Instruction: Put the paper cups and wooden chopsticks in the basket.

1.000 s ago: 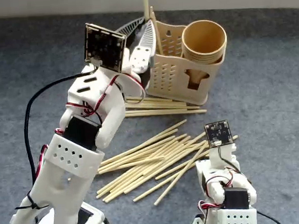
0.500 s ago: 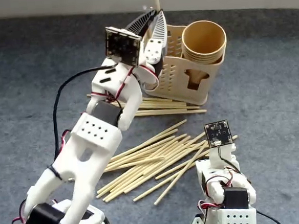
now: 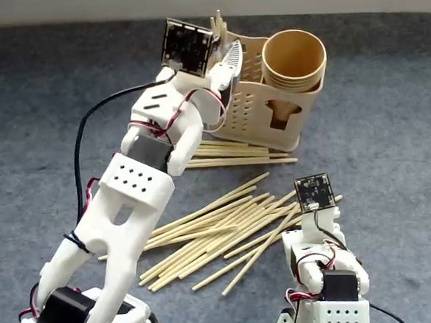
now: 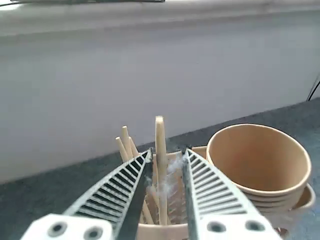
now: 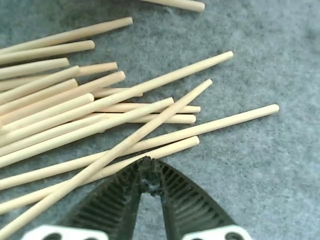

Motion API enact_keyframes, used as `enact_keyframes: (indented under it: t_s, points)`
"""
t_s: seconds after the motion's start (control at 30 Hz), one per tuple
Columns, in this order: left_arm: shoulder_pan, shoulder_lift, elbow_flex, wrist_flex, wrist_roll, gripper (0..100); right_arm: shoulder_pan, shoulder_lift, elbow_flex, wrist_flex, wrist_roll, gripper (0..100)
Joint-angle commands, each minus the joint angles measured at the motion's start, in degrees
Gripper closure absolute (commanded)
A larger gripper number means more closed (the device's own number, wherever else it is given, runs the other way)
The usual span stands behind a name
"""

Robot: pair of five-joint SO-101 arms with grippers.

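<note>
A tan slotted basket (image 3: 263,106) stands at the back of the grey carpet. Stacked paper cups (image 3: 293,56) fill its right compartment and also appear in the left wrist view (image 4: 257,160). My left gripper (image 4: 167,151) hangs over the left compartment (image 3: 226,46), slightly open. One upright chopstick (image 4: 160,165) stands loose between the fingers, beside three others in the basket (image 4: 165,231). Several loose chopsticks (image 3: 220,231) lie scattered on the carpet. My right gripper (image 5: 150,167) is shut and empty, its tips low against that pile's (image 5: 100,115) near edge.
A short row of chopsticks (image 3: 230,153) lies flat against the basket's front. The left arm's black cable (image 3: 82,163) loops out to the left. Bare carpet lies to the right of the basket and the right arm (image 3: 323,272).
The left arm swung right over the basket and came down. The chopstick it held high has dropped into the left compartment, and the fingers have parted from it. The right arm stayed still.
</note>
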Motion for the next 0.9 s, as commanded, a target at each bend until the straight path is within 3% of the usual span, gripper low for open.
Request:
enact_keyframes:
  t_s: [0.0, 0.63, 0.77, 0.87]
  points:
    - [-0.57, -0.75, -6.64, 8.00, 0.26, 89, 0.48, -0.66, 8.84, 0.04, 0.53, 99.2]
    - [-0.04, -7.08, -10.59, 50.02, -7.03, 89, 0.48, -0.66, 8.84, -0.04, 0.53, 99.2]
    - [0.04, -5.41, -8.40, 53.63, -7.38, 89, 0.48, -0.66, 8.84, -0.04, 0.53, 99.2]
    - [0.13, -1.98, -5.14, 53.54, -11.52, 89, 0.48, -0.66, 8.84, -0.04, 0.53, 99.2]
